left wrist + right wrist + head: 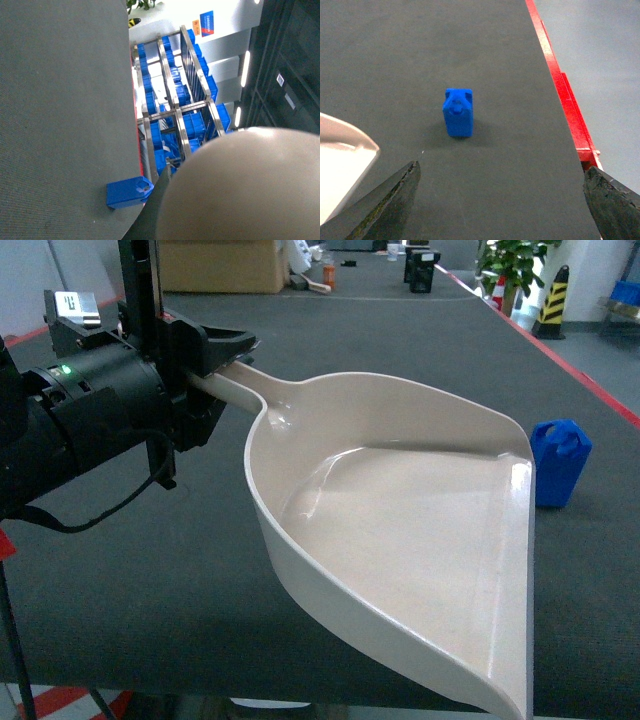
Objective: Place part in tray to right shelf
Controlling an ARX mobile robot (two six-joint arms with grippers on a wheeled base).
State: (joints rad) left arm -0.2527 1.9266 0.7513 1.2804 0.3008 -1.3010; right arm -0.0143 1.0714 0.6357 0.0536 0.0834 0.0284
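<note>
Left gripper [215,365] clamped on handle of tray [400,540], jaws pinched on the straight cream handle where it meets the scoop. Tray held off the dark carpeted table [150,580], tilted, wide flat front edge low and nearest the head camera. Nothing inside the scoop.

Part [558,462] standing upright on the table just beyond tray's far front corner, apart from the rim, not touching. Sits near the table's red edge strip [590,390]. Looped top visible, facing up.

Right gripper [500,200] spread wide, holding nothing. Only the two dark fingertips [390,200] show at the bottom corners of the right wrist view. Part [458,112] between them, left of centre, but further out, well clear of both tips. Tray corner [345,165] just left of the left fingertip in that view. Red strip [565,95] right of the part.

Left wrist view: tray underside [240,185] fills lower right, blurred. Part [129,192] standing at the table edge just beside the tray's curve. Past the table edge, right shelf [175,100]: steel frame rails with blue crates [192,125] behind them. Roller tracks not resolvable from this angle.

Far end of the table from tray: cardboard box [220,265] and small dark items, too small to identify.
</note>
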